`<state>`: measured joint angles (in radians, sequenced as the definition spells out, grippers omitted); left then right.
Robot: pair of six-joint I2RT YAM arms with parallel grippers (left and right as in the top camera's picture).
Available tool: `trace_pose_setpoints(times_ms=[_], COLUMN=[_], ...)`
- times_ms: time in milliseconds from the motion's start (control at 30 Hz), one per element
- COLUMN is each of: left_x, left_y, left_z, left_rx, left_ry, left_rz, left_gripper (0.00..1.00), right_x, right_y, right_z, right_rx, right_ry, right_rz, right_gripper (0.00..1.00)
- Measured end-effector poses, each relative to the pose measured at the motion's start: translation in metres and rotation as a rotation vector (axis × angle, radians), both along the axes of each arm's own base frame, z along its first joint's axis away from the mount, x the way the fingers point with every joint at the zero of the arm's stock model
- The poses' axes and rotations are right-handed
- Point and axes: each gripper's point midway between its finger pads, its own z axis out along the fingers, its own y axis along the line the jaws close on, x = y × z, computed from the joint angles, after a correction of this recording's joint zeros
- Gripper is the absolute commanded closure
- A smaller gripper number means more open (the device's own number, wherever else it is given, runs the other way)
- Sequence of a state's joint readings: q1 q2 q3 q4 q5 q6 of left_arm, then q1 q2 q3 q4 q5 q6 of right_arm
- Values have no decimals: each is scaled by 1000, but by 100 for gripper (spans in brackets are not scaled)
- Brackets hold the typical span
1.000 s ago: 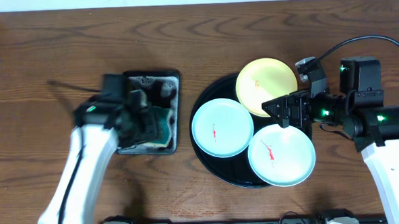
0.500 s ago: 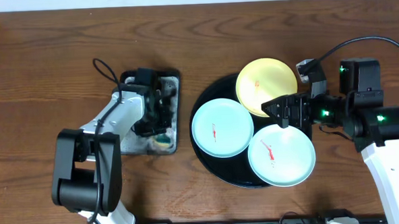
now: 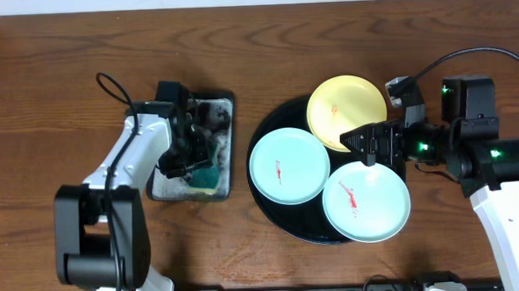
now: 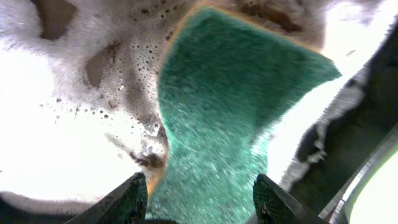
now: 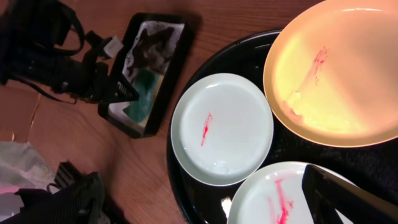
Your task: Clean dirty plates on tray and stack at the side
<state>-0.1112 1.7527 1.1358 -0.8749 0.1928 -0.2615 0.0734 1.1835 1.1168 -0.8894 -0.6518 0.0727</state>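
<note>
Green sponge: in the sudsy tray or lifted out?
In: the sponge sits amid suds in the small tray, left gripper clamped on it.

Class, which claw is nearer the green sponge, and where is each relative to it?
Left. The left claw has the green sponge between its fingers in the sudsy tray; the right claw hangs far off, over the plates on the black tray.

In the overhead view the table [image 3: 342,37] is lit evenly from above, everything is shown sharp, and only soft shadows are cast beside the arms [image 3: 124,169]. In the left wrist view the foam [image 4: 56,143] is burned out to plain white and the sponge [image 4: 230,112] is slightly blurred. In the right wrist view a warm glare is seen on the yellow plate [image 5: 336,68], and the lower left corner is dim and unfocused
</note>
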Motion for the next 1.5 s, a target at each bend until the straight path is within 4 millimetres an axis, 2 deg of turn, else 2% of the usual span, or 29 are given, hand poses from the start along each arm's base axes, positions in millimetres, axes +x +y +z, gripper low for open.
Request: trace_pose_setpoints(times_ms=[100, 200, 267, 367, 400, 533, 700, 800, 900, 1033, 1133, 1200, 1333, 1500], left_x=[4, 9, 8, 4, 5, 6, 0, -3, 1, 9, 7, 4, -4, -13], left_y=[-7, -18, -20, -16, -14, -12, -10, -8, -9, -11, -17, -24, -41, -69], left_z=[3, -5, -14, -25, -25, -25, -20, -10, 12, 55, 85, 98, 115, 117], left_rx=[1, 1, 7, 37, 47, 58, 69, 75, 70, 53, 2, -42, -103, -143], left_ry=[-32, -73, -80, -74, -74, -80, -41, -19, -54, -162, -239, -273, -313, -305], left_rz=[-25, -59, -71, -78, -76, -71, -73, -73, -72, -68, -68, -75, -107, -163], left_gripper=[44, 45, 59, 89, 92, 93, 93, 93, 93, 93, 93, 93, 93, 93], right_x=[0, -1, -3, -4, -4, -6, -12, -17, -15, -4, 8, 12, 15, 21], right_y=[0, 0, 0, 0, 0, 0, 8, 17, 20, 21, 19, 17, 17, 24], right_z=[0, -1, -2, -3, -3, -4, -14, -33, -55, -84, -111, -133, -175, -213], right_rx=[0, 0, -1, -2, -2, -3, -66, -153, -244, -342, -386, -415, -448, -438], right_ry=[2, 6, 15, 23, 25, 34, 54, 99, 146, 200, 259, 323, 438, 504], right_rz=[0, 0, 0, 0, 0, 0, 26, 56, 47, 15, -16, -39, -54, -50], right_gripper=[1, 1, 1, 1, 1, 2, 15, 22, 32, 27, 42, 47, 55, 64])
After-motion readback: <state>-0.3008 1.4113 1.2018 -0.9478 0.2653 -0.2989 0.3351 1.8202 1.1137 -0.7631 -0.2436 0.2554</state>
